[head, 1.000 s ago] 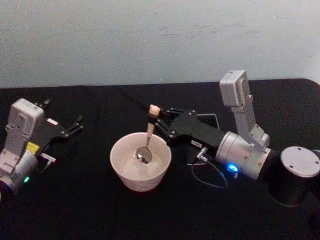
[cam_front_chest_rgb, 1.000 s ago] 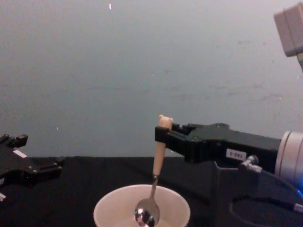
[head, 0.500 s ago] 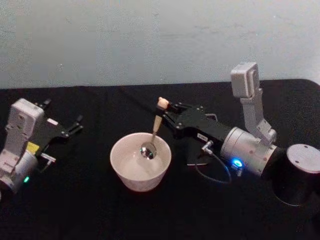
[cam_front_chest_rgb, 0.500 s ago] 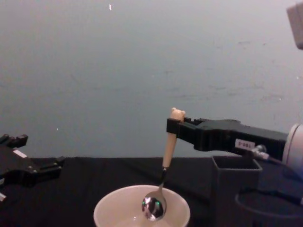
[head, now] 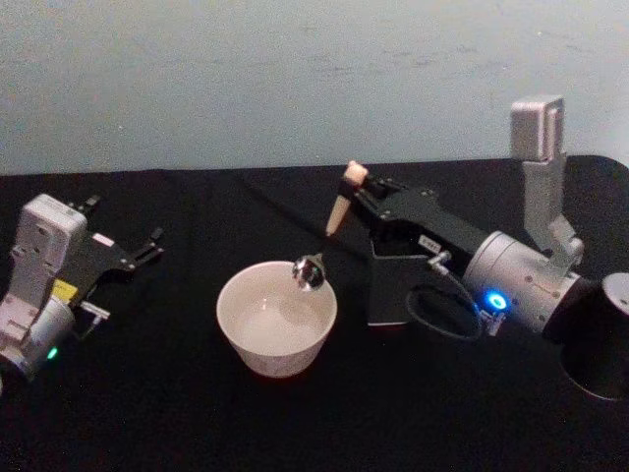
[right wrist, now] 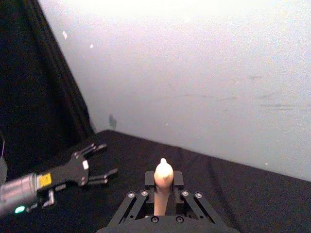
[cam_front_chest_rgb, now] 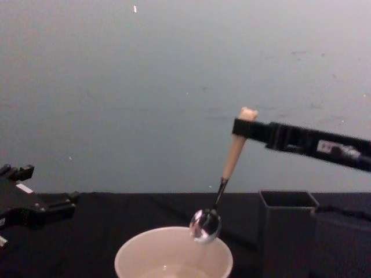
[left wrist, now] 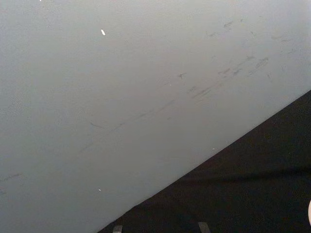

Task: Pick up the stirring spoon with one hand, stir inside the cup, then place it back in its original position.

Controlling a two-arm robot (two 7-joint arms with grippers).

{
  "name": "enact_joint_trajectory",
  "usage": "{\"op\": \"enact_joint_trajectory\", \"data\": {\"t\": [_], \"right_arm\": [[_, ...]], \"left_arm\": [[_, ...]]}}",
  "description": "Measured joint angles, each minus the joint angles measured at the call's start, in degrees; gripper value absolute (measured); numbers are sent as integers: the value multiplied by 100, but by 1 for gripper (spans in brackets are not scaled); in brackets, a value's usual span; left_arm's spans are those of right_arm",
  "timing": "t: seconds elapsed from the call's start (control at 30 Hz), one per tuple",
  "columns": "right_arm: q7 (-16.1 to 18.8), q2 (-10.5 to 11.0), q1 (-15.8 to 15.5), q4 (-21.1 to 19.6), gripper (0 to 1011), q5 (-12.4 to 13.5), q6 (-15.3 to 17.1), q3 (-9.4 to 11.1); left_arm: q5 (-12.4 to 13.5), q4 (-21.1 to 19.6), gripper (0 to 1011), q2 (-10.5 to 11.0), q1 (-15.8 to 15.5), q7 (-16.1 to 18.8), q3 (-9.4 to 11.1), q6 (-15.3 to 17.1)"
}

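Note:
My right gripper (head: 355, 189) is shut on the stirring spoon (head: 336, 212) just below its bear head. The spoon (cam_front_chest_rgb: 233, 157) hangs tilted in the air. Its shiny metal bowl (cam_front_chest_rgb: 205, 225) hovers just over the far right rim of the off-white cup (head: 276, 352). The cup (cam_front_chest_rgb: 134, 250) stands at the table's middle. The dark grey square holder (head: 393, 287) stands right of the cup, under my right arm; it also appears in the chest view (cam_front_chest_rgb: 287, 231). The right wrist view has the bear head (right wrist: 163, 174) between my fingers. My left gripper (head: 125, 220) rests open at the far left.
The black cylinder (head: 598, 339) at the table's right edge is part of my right arm. A cable (head: 444, 320) loops from my right wrist beside the holder. The table is covered in black cloth (head: 147, 393), with a pale wall behind. The left gripper (right wrist: 106, 159) is seen far off in the right wrist view.
My right gripper has risen and moved right, lifting the spoon's bowl out of the cup to above its right rim. The left arm has not moved.

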Motion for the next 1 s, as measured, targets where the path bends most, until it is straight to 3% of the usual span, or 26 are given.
{"op": "enact_joint_trajectory", "data": {"t": [0.4,1.0], "right_arm": [[-429,68,-218,-302,212,429,-193,368],[-758,313,-537,-633,213,623,-464,780]], "left_arm": [[0,0,1001,0,0,0,0,0],[0,0,1001,0,0,0,0,0]]}}
